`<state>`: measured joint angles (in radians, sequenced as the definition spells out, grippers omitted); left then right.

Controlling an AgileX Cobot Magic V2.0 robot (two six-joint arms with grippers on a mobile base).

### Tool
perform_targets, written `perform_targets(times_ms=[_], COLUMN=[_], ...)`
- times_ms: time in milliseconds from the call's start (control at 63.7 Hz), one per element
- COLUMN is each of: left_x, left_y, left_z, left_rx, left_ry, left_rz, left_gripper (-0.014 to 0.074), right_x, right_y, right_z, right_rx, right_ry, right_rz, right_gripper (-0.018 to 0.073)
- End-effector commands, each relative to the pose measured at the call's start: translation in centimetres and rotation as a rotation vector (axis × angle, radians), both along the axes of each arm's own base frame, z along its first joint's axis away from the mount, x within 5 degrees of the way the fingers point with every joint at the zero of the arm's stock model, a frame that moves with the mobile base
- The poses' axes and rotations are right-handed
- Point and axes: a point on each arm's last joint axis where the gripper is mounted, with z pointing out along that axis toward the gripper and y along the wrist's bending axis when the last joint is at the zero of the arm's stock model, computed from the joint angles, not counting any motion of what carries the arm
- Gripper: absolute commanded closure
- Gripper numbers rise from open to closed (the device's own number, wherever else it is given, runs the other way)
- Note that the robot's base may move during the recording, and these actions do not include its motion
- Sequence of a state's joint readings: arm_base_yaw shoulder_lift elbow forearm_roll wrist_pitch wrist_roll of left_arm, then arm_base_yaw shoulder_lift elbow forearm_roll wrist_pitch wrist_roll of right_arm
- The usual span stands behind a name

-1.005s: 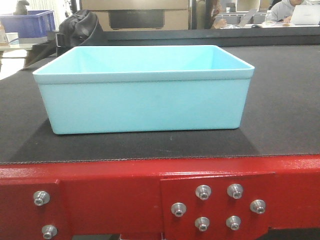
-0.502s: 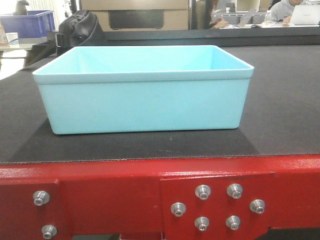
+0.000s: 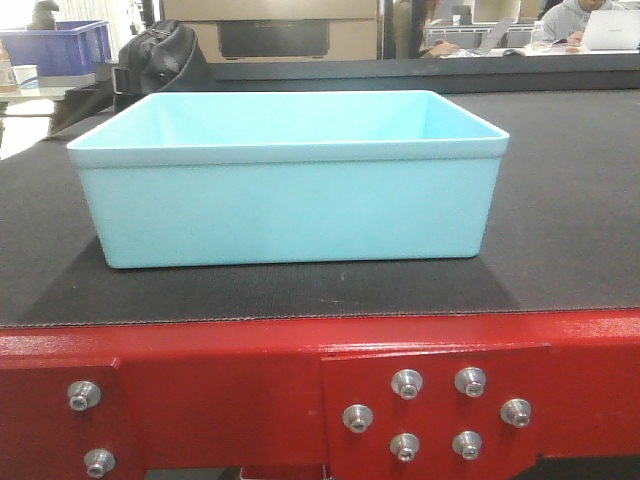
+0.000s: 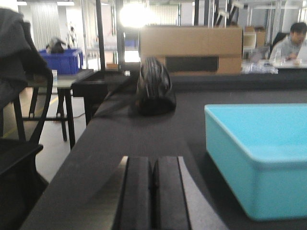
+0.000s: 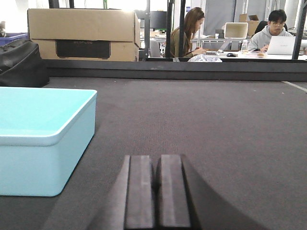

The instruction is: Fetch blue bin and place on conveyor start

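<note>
The left gripper (image 4: 153, 191) sits low over the dark belt to the left of the blue bin (image 3: 288, 180), its two black fingers (image 4: 136, 196) pressed together with nothing between them. Behind it on the belt lies a black bag (image 4: 154, 86), and farther left a dark blue crate (image 4: 61, 60) rests on a side table. The bin stands upright and empty on the conveyor start (image 3: 560, 230), close to the red frame (image 3: 200, 385) with its silver bolts (image 3: 406, 383). To the right of the bin, the right gripper (image 5: 152, 194) hovers over the belt, fingers also closed together and holding nothing, apart from the bin's wall.
</note>
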<state>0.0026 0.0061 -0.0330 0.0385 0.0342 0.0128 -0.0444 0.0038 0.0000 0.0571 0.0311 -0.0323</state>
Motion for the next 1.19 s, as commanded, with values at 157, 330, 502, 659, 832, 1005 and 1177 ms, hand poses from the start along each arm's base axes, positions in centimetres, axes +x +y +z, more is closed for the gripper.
perform_targets(times_ms=[157, 330, 502, 659, 832, 1005, 1177], left_x=[0.08, 0.07, 0.07, 0.07, 0.07, 0.07, 0.07], left_y=[0.01, 0.02, 0.02, 0.02, 0.02, 0.02, 0.02], left_z=[-0.55, -0.54, -0.54, -0.54, -0.54, -0.54, -0.54], left_rx=[0.005, -0.005, -0.005, -0.005, -0.005, -0.005, -0.005], left_ry=[-0.031, -0.033, -0.033, -0.033, -0.033, -0.033, -0.033], left_rz=[0.004, 0.003, 0.003, 0.003, 0.003, 0.003, 0.003], left_gripper=[0.0707, 0.0707, 0.0707, 0.0707, 0.0707, 0.0707, 0.0707], right_x=[-0.05, -0.05, -0.05, -0.05, -0.05, -0.05, -0.05], right_y=[-0.03, -0.03, -0.03, -0.03, -0.03, -0.03, -0.03], right_z=[0.25, 0.25, 0.25, 0.25, 0.25, 0.25, 0.25], right_rx=[0.0, 0.0, 0.0, 0.0, 0.0, 0.0, 0.0], right_ry=[-0.029, -0.029, -0.029, -0.029, -0.029, -0.029, -0.029], right_rz=[-0.005, -0.005, -0.005, -0.005, -0.005, -0.005, -0.005], right_gripper=[0.0724, 0.0724, 0.0724, 0.0724, 0.0724, 0.0724, 0.0724])
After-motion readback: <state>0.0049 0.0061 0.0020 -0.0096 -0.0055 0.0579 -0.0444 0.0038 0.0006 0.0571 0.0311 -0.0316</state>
